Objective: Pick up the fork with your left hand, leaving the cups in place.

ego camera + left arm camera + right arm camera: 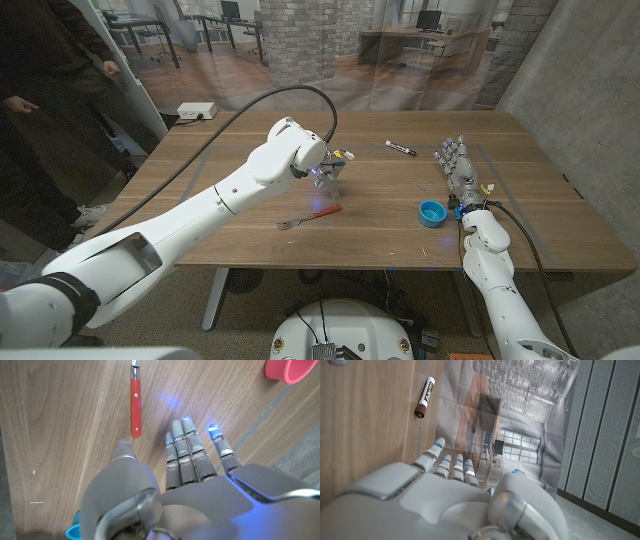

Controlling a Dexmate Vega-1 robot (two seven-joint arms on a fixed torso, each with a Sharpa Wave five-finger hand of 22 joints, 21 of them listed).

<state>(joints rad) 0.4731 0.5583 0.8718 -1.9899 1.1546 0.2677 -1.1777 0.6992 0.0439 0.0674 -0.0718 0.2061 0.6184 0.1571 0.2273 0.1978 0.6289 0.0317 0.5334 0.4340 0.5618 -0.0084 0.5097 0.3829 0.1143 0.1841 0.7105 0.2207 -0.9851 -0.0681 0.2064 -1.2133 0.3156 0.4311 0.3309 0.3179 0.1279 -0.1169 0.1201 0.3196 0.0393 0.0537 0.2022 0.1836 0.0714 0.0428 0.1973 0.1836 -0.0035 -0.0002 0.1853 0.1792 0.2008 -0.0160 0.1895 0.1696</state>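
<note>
The fork (310, 216), with a red handle and metal tines, lies on the wooden table (250, 150) near its front middle. My left hand (325, 170) hovers just behind the fork, holding nothing. In the left wrist view its fingers (187, 447) reach out straight over the wood beside the red handle (135, 405), not touching it. A blue cup (432, 213) stands to the right of the fork; its rim (74, 532) also shows by my left wrist. A pink cup (292, 370) sits past the left fingertips. My right hand (455, 168) stays at the table's right, fingers extended and empty.
A dark marker (401, 148) with a white label lies at the back right, ahead of my right hand's fingers (445, 466) in the right wrist view as the marker (425, 397). A person (40, 90) stands beyond the table's left side. A white box (197, 111) sits at the far left corner.
</note>
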